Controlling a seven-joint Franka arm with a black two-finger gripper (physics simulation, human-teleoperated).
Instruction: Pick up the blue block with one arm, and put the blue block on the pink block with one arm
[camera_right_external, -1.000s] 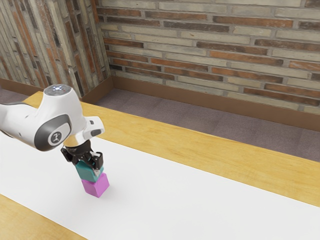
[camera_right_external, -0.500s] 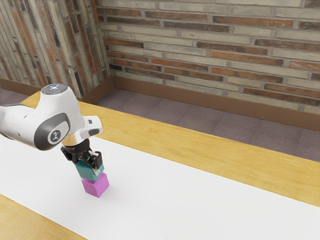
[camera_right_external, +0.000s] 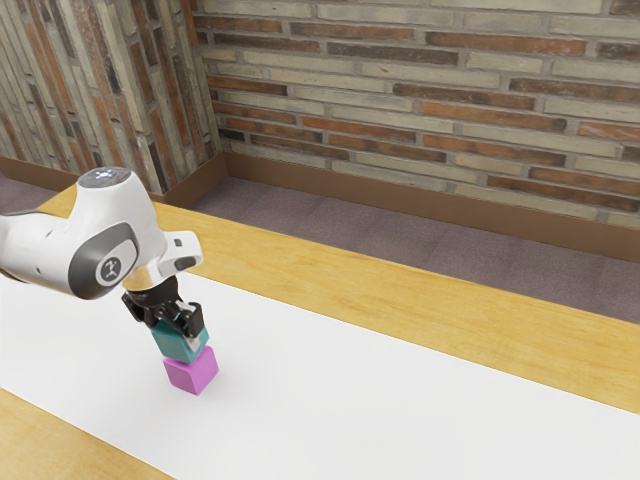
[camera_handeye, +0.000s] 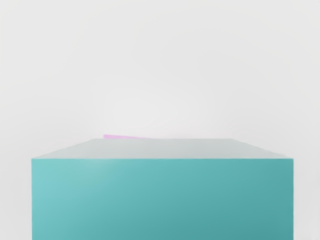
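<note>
The blue block (camera_right_external: 183, 347), teal in colour, rests off-centre and slightly turned on the pink block (camera_right_external: 192, 373) on the white strip at the exterior view's left. My gripper (camera_right_external: 176, 325) hangs right over the blue block, its black fingers standing down beside the block's upper part and closed on it, holding it. In the wrist view the blue block (camera_handeye: 160, 200) lies just under my hand, and a thin sliver of the pink block (camera_handeye: 117, 136) peeks out beyond its far top edge.
The white strip (camera_right_external: 400, 400) runs across a wooden table (camera_right_external: 450, 300). A brick wall (camera_right_external: 420, 90) and a grey floor lie beyond the table's far edge.
My arm has shifted slightly up and toward the exterior view's left. Both blocks have stayed stacked in place.
</note>
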